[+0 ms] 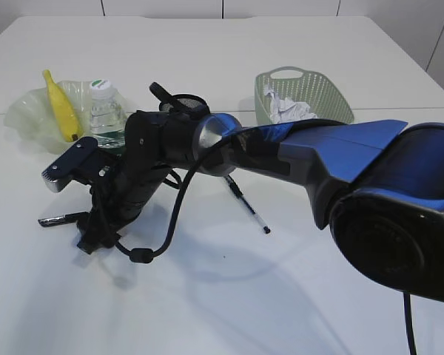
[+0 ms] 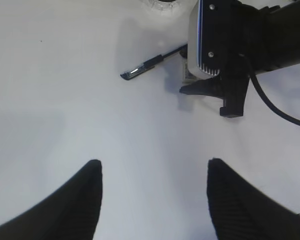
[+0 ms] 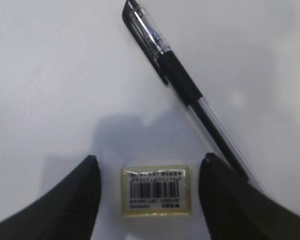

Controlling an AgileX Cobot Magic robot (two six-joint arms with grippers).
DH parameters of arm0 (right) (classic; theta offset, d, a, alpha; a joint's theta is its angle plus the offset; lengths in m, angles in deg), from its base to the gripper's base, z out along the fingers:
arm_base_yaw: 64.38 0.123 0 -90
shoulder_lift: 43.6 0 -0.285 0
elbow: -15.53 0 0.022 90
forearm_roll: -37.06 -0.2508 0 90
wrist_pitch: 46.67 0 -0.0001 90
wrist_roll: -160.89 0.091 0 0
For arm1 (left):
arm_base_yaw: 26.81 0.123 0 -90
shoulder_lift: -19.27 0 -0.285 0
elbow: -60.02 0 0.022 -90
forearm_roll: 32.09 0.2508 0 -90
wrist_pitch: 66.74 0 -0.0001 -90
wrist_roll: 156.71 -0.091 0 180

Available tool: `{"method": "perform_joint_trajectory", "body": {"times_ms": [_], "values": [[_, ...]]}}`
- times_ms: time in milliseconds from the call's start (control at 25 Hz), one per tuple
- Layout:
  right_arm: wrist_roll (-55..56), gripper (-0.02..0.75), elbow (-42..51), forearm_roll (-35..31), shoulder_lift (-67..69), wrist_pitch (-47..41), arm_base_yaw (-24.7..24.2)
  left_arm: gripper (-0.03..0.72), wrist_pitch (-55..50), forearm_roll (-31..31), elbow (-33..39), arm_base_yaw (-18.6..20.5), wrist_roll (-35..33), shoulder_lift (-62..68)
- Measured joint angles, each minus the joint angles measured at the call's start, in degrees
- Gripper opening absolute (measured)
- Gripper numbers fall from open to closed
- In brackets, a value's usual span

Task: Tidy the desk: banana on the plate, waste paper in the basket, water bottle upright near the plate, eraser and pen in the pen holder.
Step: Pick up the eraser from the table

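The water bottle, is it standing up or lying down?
Upright: the water bottle stands cap-up beside the plate.

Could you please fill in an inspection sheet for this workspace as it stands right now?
Surface: white desk, bare where visible.
Job's things: banana in the plate; water bottle upright beside it; waste paper in the basket; eraser and pen lying on the desk; pen holder mostly hidden behind the arm.
Clutter: a second pen on the desk.
Grippers: right end effector open, straddling the eraser; left end effector open, empty.
Cables: black cable looping off the right arm.
Surroundings: white wall panels.
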Motion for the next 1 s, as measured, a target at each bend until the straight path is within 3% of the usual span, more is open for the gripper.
{"method": "perform_joint_trajectory", "body": {"times_ms": [320,1000], "values": [[0.1,0.296,0.0,-0.24,0.0,0.0,0.0,0.464,0.0,0.0,0.0,0.0,0.0,0.0],[0.1,0.279,-1.14,-0.34,0.0,-4.05,0.0,0.464,0.0,-0.03,0.0,0.0,0.0,0.0]]}}
